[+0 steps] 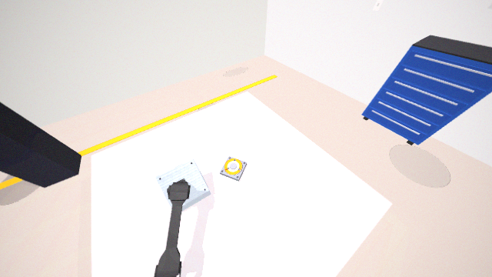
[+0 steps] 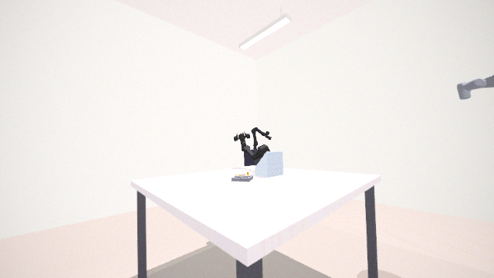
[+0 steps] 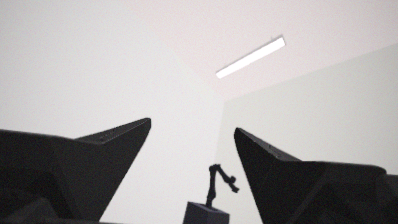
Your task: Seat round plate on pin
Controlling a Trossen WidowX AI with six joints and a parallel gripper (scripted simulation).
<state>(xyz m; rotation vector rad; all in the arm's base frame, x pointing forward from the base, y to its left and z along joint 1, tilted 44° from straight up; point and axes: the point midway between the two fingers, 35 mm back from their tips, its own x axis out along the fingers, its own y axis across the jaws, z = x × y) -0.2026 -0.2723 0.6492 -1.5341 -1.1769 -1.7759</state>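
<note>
The round plate (image 1: 226, 165) (image 2: 241, 176), a yellow ring around a pale centre in the top view, sits on the square grey base (image 1: 237, 178) (image 2: 241, 179). A small orange upright spot, seemingly the tab (image 2: 248, 174), shows at the plate's right side in the exterior view. The pin, the hole and any tilt are too small to make out. My gripper (image 2: 241, 136) (image 3: 193, 127) is open with nothing between its fingers. It is raised high above the table and well away from the plate, facing the far room corner. I cannot pick it out in the top view.
A pale blue block (image 1: 196, 175) (image 2: 275, 164) with a sloping side stands close beside the base. My dark arm (image 1: 175, 223) passes over part of it in the top view. Another black arm (image 2: 255, 139) (image 3: 212, 185) stands on a dark pedestal (image 3: 200, 215) beyond the table (image 2: 247, 216).
</note>
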